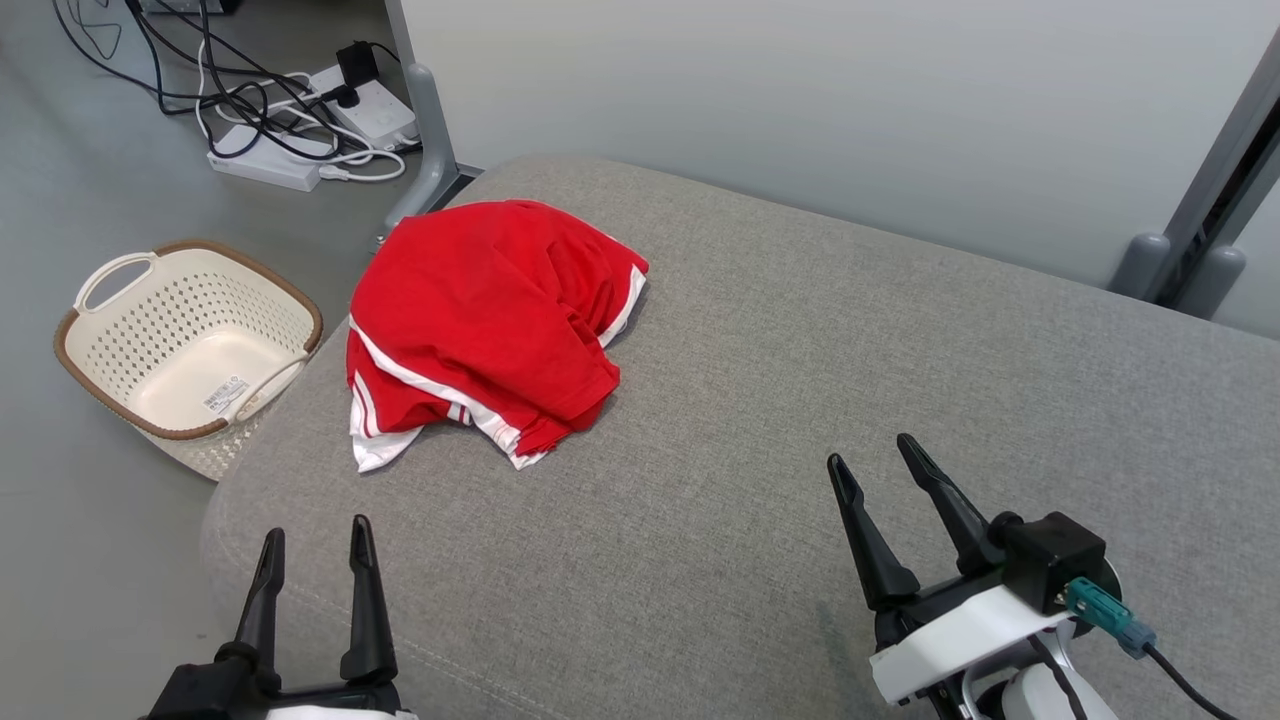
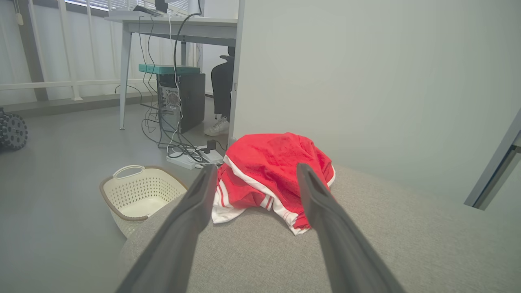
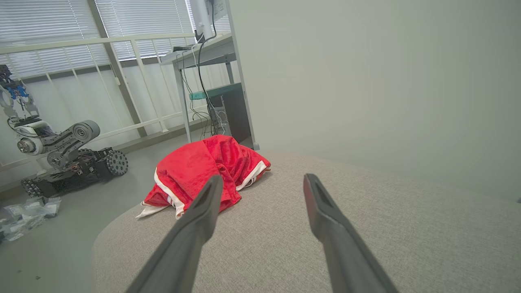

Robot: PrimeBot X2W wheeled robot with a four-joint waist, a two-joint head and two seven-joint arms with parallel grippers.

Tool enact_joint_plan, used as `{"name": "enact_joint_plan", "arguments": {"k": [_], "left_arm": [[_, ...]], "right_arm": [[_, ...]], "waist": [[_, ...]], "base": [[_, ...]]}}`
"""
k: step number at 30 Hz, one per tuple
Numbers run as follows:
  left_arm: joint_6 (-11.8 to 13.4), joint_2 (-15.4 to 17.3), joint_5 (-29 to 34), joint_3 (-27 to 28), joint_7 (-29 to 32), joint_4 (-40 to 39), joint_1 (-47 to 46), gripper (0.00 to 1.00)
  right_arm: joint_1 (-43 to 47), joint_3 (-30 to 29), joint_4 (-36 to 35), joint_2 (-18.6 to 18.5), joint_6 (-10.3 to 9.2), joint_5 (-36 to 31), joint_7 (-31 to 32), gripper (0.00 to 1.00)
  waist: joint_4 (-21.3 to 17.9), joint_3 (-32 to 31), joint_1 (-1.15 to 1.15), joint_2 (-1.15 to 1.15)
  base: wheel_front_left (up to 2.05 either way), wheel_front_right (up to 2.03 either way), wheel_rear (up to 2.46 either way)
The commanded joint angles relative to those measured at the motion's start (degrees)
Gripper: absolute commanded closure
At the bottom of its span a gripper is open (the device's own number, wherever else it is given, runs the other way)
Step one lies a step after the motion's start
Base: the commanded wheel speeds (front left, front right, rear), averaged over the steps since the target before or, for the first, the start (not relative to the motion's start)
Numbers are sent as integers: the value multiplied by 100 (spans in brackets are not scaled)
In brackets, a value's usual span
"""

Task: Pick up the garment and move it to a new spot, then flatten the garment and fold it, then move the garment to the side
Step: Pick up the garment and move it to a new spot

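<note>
A red garment (image 1: 490,320) with white stripes lies crumpled in a heap at the far left of the grey padded surface (image 1: 800,380). My left gripper (image 1: 315,540) hovers open near the front left edge, well short of the heap. My right gripper (image 1: 870,455) stands open at the front right, apart from the cloth. The left wrist view looks straight at the garment (image 2: 268,171) between the open left gripper (image 2: 256,171). In the right wrist view the garment (image 3: 199,171) sits ahead and to the left of the open right gripper (image 3: 262,181).
A cream perforated basket (image 1: 185,335) with a brown rim stands on the floor left of the surface. Power strips and cables (image 1: 300,120) lie on the floor behind it. A grey partition wall (image 1: 800,100) backs the surface. A tracked robot (image 3: 61,158) stands by the window.
</note>
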Motion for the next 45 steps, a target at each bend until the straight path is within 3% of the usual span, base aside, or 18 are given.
{"name": "enact_joint_plan", "arguments": {"k": [1,7,12,23,34,45], "left_arm": [[-30,22,-8,2,-23,10,-69,0],[-78,21,-109,-67,-23,85,-194,0],[-291,19,-122,-155,-23,301,-584,0],[-831,166,-441,421,-13,1135,-2111,0],[-967,1010,-946,677,2005,2306,-4091,0],[-679,1504,-733,503,3031,3224,-5032,0]], "right_arm": [[44,-22,-23,-34,0,-9,-8,0],[49,-199,-175,-44,0,-172,-8,0],[114,-472,-448,-213,0,-403,-7,0],[-237,-566,-1010,-609,0,-595,-8,0],[-377,-712,-1247,-815,0,-573,-8,0],[-496,-733,-1327,-827,0,-565,-8,0]], "waist": [[2,14,0,0],[10,200,0,0],[10,565,0,0],[-657,1656,0,0],[-1143,2261,0,0],[-1406,2555,0,0]], "base": [[0,0,0],[0,0,0],[0,0,0],[0,0,0],[0,0,0],[0,0,0]]}}
